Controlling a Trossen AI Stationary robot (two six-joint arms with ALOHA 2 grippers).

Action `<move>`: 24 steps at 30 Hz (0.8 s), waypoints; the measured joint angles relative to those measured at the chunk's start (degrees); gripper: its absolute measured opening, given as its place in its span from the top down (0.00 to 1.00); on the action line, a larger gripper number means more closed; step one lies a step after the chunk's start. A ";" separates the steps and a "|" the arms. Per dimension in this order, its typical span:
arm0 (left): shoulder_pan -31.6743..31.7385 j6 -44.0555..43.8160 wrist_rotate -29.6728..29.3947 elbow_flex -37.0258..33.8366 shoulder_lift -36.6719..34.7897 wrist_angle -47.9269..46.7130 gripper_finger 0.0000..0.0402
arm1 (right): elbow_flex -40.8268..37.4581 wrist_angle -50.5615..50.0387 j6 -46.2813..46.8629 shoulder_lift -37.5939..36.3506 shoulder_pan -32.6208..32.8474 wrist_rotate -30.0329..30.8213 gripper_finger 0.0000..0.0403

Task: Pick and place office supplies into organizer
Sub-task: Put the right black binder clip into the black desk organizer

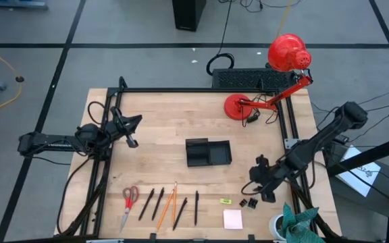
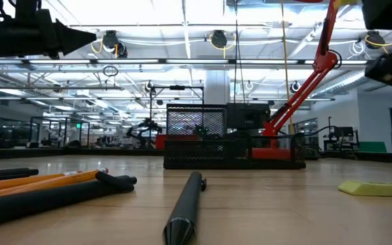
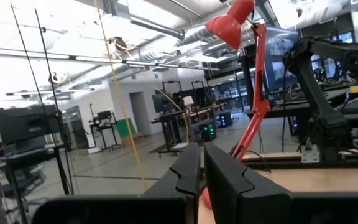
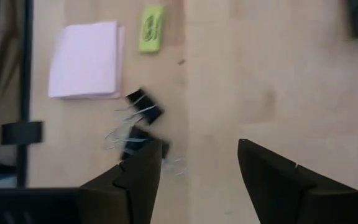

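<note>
Right gripper (image 4: 197, 180), fingers spread, held lower right above small black metal binder clips (image 4: 143, 121), likely for pickup; left gripper (image 3: 202, 180) pressed together, parked left

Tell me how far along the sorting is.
Nothing looks placed yet: the organizer appears empty. The right gripper is open above the black clips; the left gripper is shut and waiting. Scissors, pens, pencils, sticky notes and the yellow-green piece remain.

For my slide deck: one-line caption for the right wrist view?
Right gripper, fingers open, hovers above two black binder clips beside a pink sticky-note pad and a yellow-green eraser.
</note>
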 joint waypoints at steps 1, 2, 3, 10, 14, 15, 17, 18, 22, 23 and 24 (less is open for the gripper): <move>-0.02 0.47 0.00 0.00 0.00 0.08 0.92 | 0.00 0.12 1.07 0.49 0.02 -0.09 0.48; -0.02 0.84 0.00 0.00 0.00 0.16 0.92 | 0.00 0.01 2.36 0.91 0.02 -0.34 0.48; 0.00 1.22 0.00 0.00 0.00 0.30 0.92 | 0.00 -0.05 3.32 1.23 0.01 -1.08 0.48; -0.01 1.69 0.00 0.00 0.00 1.39 0.92 | 0.00 0.62 9.24 3.15 0.20 -5.70 0.48; 0.00 1.71 0.00 0.00 0.00 1.34 0.92 | 0.00 2.95 9.62 4.14 1.39 -8.78 0.48; 0.00 1.71 0.00 0.00 0.00 1.34 0.92 | 0.00 3.03 9.67 4.26 1.63 -8.89 0.48; -0.01 1.71 0.00 0.00 0.00 1.31 0.92 | 0.00 3.03 10.01 4.75 1.92 -8.74 0.48; -0.02 1.70 0.00 0.00 0.00 1.30 0.92 | 0.00 2.95 9.93 5.03 1.92 -8.66 0.48; -0.01 1.52 0.00 0.00 0.00 1.28 0.92 | 0.00 2.98 8.72 6.78 1.92 -6.69 0.48; -0.01 1.45 0.00 0.00 0.00 1.28 0.92 | 0.00 2.98 8.67 7.35 1.90 -6.20 0.48; 0.00 1.39 0.00 0.00 0.00 1.21 0.92 | 0.00 2.98 8.66 7.90 1.90 -5.92 0.48</move>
